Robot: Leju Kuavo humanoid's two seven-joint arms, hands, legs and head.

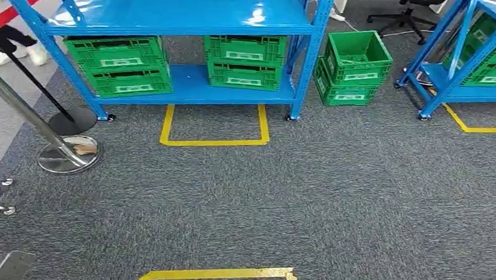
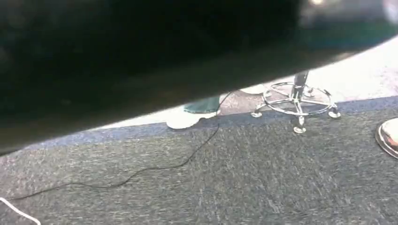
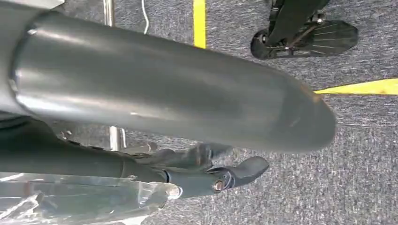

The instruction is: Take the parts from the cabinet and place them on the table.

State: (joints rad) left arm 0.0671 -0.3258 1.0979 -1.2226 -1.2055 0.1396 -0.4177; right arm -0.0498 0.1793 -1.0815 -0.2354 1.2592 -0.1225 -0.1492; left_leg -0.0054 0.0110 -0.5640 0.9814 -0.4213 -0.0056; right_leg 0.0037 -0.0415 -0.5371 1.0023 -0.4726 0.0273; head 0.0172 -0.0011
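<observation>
Left hand: state can't be told from these views

Left to right in the head view:
- chrome stanchion base (image 1: 67,155) on the grey carpet, probably fencing off the work cell
- blue steel shelving rack (image 1: 191,88), i.e. the cabinet. Its lower shelf carries two stacks of green slatted plastic crates, left stack (image 1: 120,64) and middle stack (image 1: 245,60), two high, label faces outward, likely for front picking
- yellow tape outline (image 1: 213,140) on the floor just in front of the rack, looks like a standing mark
- third green crate stack (image 1: 354,69) on the floor just beside the rack; top crate open, contents too small to tell
- second blue rack (image 1: 444,72) far right with more green crates (image 1: 494,58)

Parts: presumably inside the crates, interiors hidden at this angle

Right hand (image 3: 202,161) hangs over the carpet, fingers lying fairly straight. Clear crinkled film (image 3: 80,199) sits beside it; can't tell if it's gripped
</observation>
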